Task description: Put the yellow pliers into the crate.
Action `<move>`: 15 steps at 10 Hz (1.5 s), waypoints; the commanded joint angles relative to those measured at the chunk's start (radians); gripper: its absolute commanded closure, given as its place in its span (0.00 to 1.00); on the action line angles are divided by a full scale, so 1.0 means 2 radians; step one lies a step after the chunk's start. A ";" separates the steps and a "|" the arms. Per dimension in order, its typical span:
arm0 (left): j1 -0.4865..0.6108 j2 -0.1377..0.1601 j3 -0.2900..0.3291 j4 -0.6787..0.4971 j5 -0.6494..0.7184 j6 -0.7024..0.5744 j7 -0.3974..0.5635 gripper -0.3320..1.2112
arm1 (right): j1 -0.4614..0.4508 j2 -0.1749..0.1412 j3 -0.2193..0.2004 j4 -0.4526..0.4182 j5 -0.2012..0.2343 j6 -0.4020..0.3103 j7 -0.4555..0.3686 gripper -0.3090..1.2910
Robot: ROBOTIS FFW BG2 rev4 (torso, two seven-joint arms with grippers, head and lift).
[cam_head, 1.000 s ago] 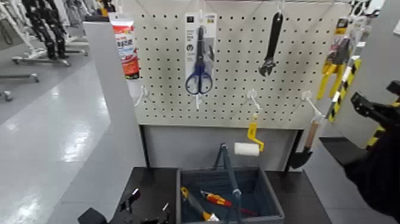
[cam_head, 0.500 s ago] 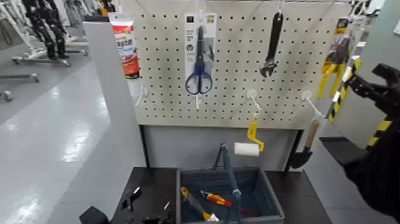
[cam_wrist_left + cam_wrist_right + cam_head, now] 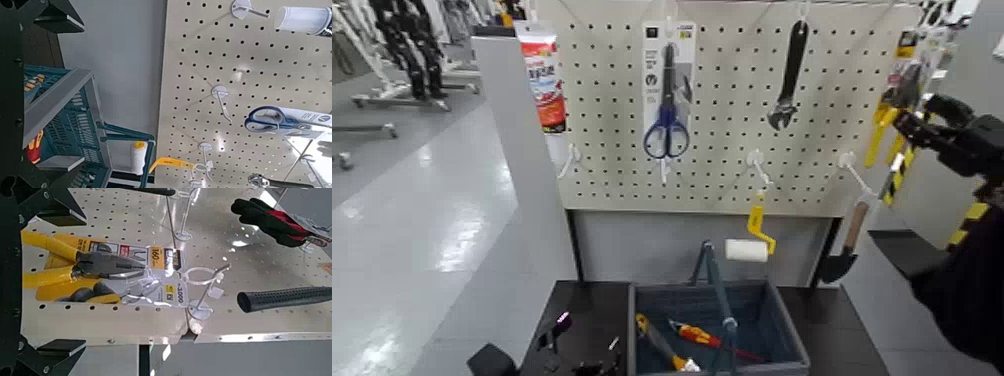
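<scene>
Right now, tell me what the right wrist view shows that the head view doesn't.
Only right wrist view: a dark glove and a black textured grip.

Only head view: the crate, blue scissors, paint roller and trowel.

Both: the yellow pliers on their card, the pegboard and the right gripper.
</scene>
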 commanded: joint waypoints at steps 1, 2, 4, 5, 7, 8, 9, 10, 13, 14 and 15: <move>-0.003 0.001 -0.002 0.000 -0.001 0.000 0.000 0.30 | -0.029 -0.002 0.027 0.045 -0.015 -0.009 0.016 0.38; -0.003 0.001 -0.003 0.000 -0.001 0.000 0.000 0.30 | -0.031 -0.003 0.030 0.048 -0.015 -0.008 0.017 0.50; -0.003 0.001 -0.004 0.000 -0.002 0.000 0.000 0.30 | -0.037 -0.007 0.039 0.051 -0.015 0.004 0.020 0.79; -0.003 0.001 -0.004 0.000 -0.002 0.000 0.000 0.30 | -0.043 -0.009 0.044 0.054 -0.015 0.004 0.022 0.91; -0.003 0.001 -0.004 0.000 -0.003 0.000 0.000 0.30 | -0.046 -0.010 0.046 0.053 -0.015 0.001 0.024 0.95; -0.003 0.001 -0.004 0.000 -0.003 0.000 0.000 0.30 | -0.048 -0.010 0.046 0.054 -0.015 0.001 0.024 0.95; -0.003 0.001 -0.004 0.000 -0.003 0.000 0.000 0.30 | -0.049 -0.011 0.046 0.054 -0.015 0.001 0.024 0.95; -0.003 0.001 -0.004 0.000 -0.003 0.000 0.000 0.30 | -0.049 -0.010 0.046 0.054 -0.014 0.001 0.023 0.95; -0.003 0.001 -0.004 -0.001 -0.003 0.000 0.000 0.30 | -0.048 -0.010 0.045 0.050 -0.013 -0.002 0.022 0.95; -0.003 0.002 -0.004 -0.001 -0.003 0.000 0.000 0.30 | -0.043 -0.008 0.041 0.041 -0.013 -0.002 0.021 0.95; -0.003 0.002 -0.004 -0.002 -0.003 0.000 0.000 0.30 | -0.035 -0.006 0.035 0.026 -0.013 -0.002 0.017 0.95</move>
